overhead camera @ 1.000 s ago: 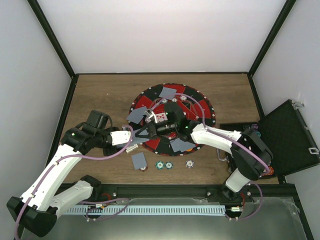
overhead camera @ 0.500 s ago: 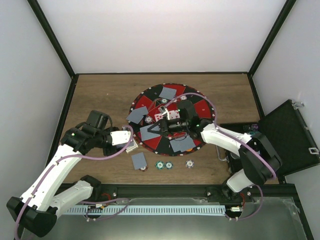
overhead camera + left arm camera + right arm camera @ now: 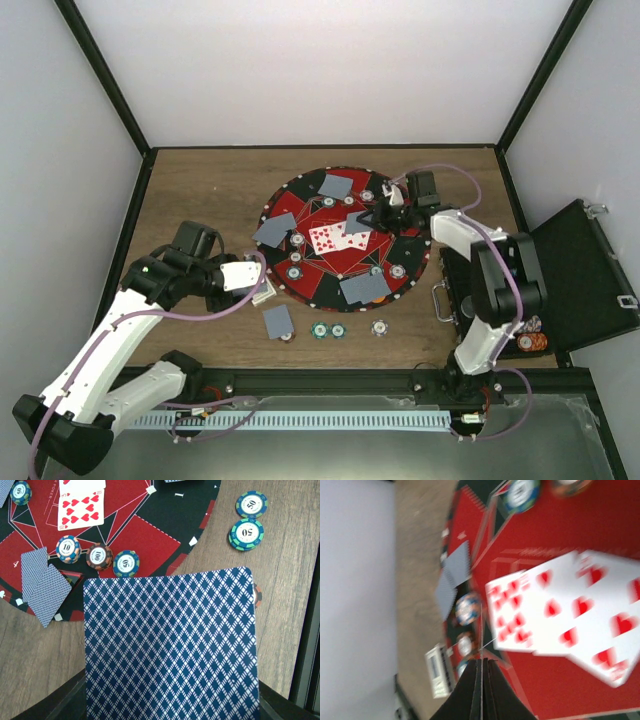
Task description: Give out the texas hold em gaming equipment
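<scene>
The left tool (image 3: 258,290) is clenched on a pack of cards (image 3: 170,645), its blue-diamond back filling the wrist view. It hangs over the bench (image 3: 200,190) just off the near-left rim of the round mat (image 3: 292,205). The right tool (image 3: 481,677) is clenched on a face-down card, above the mat's far right beside the face-up heart cards (image 3: 335,238). On the mat lie face-down cards (image 3: 335,185) and chips (image 3: 99,556); other chips sit on the bench near the mat's front edge.

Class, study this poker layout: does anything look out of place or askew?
Yes. A face-down card and some chips lie off the round mat on the table, and the face-up cards at its centre overlap crookedly.
</scene>
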`<state>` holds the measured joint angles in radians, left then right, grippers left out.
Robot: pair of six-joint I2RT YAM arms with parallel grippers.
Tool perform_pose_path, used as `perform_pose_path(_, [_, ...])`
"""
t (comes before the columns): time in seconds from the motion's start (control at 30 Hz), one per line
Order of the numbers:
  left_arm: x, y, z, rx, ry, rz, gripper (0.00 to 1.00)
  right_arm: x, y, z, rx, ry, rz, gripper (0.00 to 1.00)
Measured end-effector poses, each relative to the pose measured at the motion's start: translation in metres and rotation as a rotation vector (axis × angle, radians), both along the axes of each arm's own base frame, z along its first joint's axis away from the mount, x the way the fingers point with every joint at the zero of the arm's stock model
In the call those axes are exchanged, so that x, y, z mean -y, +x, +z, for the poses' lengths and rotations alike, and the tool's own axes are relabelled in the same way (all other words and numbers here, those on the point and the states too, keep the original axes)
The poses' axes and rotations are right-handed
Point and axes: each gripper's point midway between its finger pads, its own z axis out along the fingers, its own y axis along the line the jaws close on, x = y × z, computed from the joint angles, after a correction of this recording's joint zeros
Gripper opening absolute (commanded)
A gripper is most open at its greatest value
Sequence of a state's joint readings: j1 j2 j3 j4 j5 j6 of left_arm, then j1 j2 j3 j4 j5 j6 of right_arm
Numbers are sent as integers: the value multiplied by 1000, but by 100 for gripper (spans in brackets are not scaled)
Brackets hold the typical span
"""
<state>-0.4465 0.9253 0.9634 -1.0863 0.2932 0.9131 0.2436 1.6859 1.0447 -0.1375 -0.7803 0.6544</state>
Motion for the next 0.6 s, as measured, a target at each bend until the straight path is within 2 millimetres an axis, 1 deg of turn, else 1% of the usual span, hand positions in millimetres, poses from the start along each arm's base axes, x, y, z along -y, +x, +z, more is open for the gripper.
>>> perform_pose_path(0.03, [0,0,0,0,0,0,5,7,12,-11,-10,-33,-20,1])
perform_pose_path(0.1, [0,0,0,0,0,0,5,18,28,-31,-36,-88,-47,1])
perform_pose_path(0.17, [0,0,0,0,0,1,5,28,42,-50,-66,-140,-68,1])
perform_pose_path(0.23, [0,0,0,1,0,0,5,34,51,-61,-80,-180,-77,1])
perform_pose_path(0.3, [0,0,0,2,-1,0,5,41,60,-69,-87,-220,-91,1])
perform_pose_path(0.43, [0,-1,2,8,-3,0,5,55,75,-75,-87,-280,-118,2])
perform_pose_path(0.5, [0,-1,2,10,-5,0,5,62,80,-80,-87,-314,-131,8])
perform_pose_path(0.6, [0,-1,2,11,-5,0,5,71,80,-93,-109,-372,-140,31])
